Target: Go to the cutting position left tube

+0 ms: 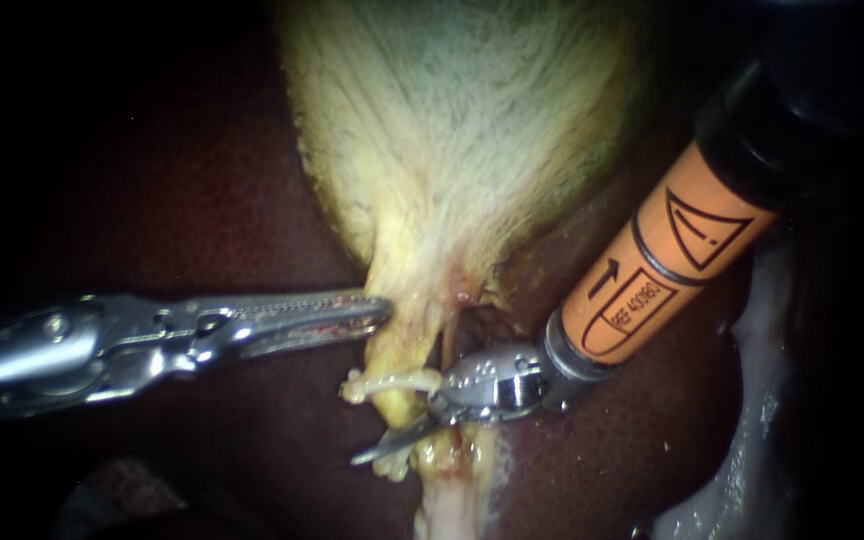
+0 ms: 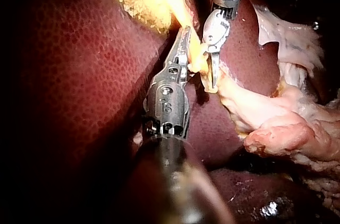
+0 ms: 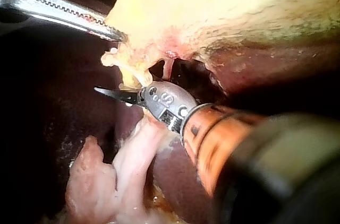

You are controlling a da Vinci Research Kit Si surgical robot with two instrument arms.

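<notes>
Yellow, fibrous tissue: the gallbladder (image 1: pixel 462 130) tapers to a neck over the dark red liver (image 1: pixel 202 200). From the neck the left tube (image 1: pixel 392 365) runs as a yellow strand towards the lower edge of the endoscope view. A thinner strand (image 1: pixel 446 340) lies just beside it, on the side of my right instrument.

My left instrument (image 1: pixel 377 312) comes in level. Its long toothed jaws are pressed together on the edge of the neck, just above the tube.

My right instrument (image 1: pixel 402 432) has an orange shaft and ends in blades. It reaches the tube from the right and lies across the tube's long axis, so it is the nearer one for the cut. The blades look spread. One shows plainly on the near side of the tube, pointing past it. The other is mostly hidden by tissue, and I judge that they bite on nothing yet. A pale cord (image 1: pixel 392 381) with a knobbed end crosses the tube just above the blades, touching or nearly touching the hinge.

Room is tight. The liver lies close beneath and behind, the thin strand is at the hinge side, and the cord and my left instrument's tip are above. There is open space only beyond the visible blade's point, over bare liver. The next move calls for small adjustments along the tube, I judge, keeping the cord and the thin strand outside the blades.
</notes>
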